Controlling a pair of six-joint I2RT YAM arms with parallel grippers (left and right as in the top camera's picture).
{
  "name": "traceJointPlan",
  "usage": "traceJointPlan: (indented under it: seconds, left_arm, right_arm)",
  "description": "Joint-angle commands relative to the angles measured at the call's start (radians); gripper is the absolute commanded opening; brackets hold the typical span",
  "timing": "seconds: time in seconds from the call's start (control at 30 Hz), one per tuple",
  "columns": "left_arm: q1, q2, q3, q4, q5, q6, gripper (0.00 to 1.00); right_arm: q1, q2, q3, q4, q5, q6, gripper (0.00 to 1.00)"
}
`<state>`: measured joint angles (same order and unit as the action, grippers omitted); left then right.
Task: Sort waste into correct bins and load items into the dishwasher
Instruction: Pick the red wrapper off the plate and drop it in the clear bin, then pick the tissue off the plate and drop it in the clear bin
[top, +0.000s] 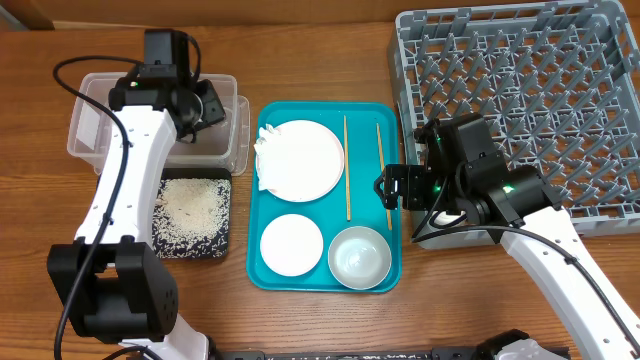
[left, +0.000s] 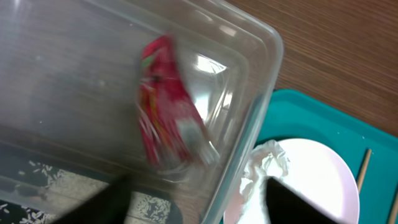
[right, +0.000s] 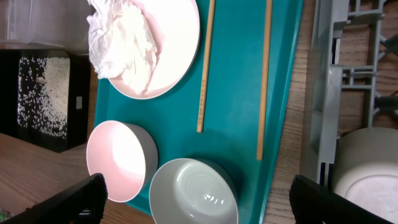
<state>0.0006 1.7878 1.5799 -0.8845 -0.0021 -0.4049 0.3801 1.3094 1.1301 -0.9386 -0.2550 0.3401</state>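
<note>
My left gripper (top: 208, 106) (left: 194, 186) is open and empty over the clear tub (top: 100, 140) (left: 267, 62). The red foil packet (left: 165, 106) shows blurred inside the tub. The black tray (top: 192, 254) holds rice grains (top: 192, 208) (right: 40, 93). The crumpled napkin (top: 266, 155) (right: 121, 37) lies on the left of the large plate (top: 305, 160) (right: 171, 43). Two chopsticks (top: 346, 165) (top: 383, 175) (right: 205, 68), the pink bowl (top: 291, 244) (right: 118, 158) and the other bowl (top: 359, 257) (right: 193, 193) lie on the teal tray. My right gripper (top: 392, 187) (right: 198, 180) is open and empty above the teal tray's right edge.
The teal tray (top: 365, 195) (right: 236, 81) sits mid-table. The grey dish rack (top: 540, 100) (right: 336, 81) stands at the back right, its near-left corner under my right arm. The clear tub stands behind the black tray, left of the teal tray.
</note>
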Motion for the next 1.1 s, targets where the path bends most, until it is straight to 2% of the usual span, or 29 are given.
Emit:
traceJointPlan:
  seconds: [0.0, 0.13, 0.23, 0.4, 0.5, 0.67, 0.73, 0.77, 0.9, 0.97, 1.07]
  left_arm:
    - [-0.021, 0.008, 0.012, -0.007, 0.127, 0.088, 1.0]
    - [-0.096, 0.005, 0.013, -0.048, 0.157, 0.096, 0.89]
    - [-0.203, 0.012, -0.003, -0.061, 0.068, 0.113, 0.77]
    - [-0.384, 0.084, -0.055, -0.018, -0.204, 0.113, 0.79]
    - [-0.425, 0.158, -0.063, 0.004, -0.238, 0.113, 0.79]
    - [-0.424, 0.256, -0.063, 0.023, -0.216, 0.076, 0.74]
    - [-0.424, 0.275, -0.063, 0.027, -0.187, 0.077, 0.66]
    - [-0.426, 0.289, -0.063, 0.023, -0.151, 0.077, 0.56]
    - [-0.43, 0.313, -0.063, -0.005, -0.06, 0.076, 0.29]
    - [-0.43, 0.318, -0.063, -0.021, -0.013, 0.076, 0.06]
    - [-0.426, 0.299, -0.043, -0.055, 0.01, 0.077, 0.04]
  right_arm:
    - [-0.001, -0.013, 0.004, 0.003, 0.0, 0.005, 0.95]
    - [-0.001, -0.013, 0.004, 0.002, 0.0, 0.005, 0.95]
    - [-0.001, -0.013, 0.004, 0.002, 0.0, 0.005, 0.95]
    - [-0.001, -0.013, 0.004, 0.002, 0.0, 0.005, 0.95]
    - [-0.001, -0.013, 0.004, 0.002, 0.0, 0.005, 0.95]
    - [-0.001, -0.013, 0.004, 0.002, 0.0, 0.005, 0.95]
    - [-0.001, -0.012, 0.004, 0.002, 0.0, 0.005, 0.95]
    - [-0.001, -0.012, 0.004, 0.002, 0.0, 0.005, 0.95]
    - [-0.001, -0.012, 0.004, 0.002, 0.0, 0.005, 0.95]
    - [-0.001, -0.012, 0.004, 0.0, 0.0, 0.005, 0.95]
    - [-0.001, -0.012, 0.004, -0.005, 0.0, 0.005, 0.95]
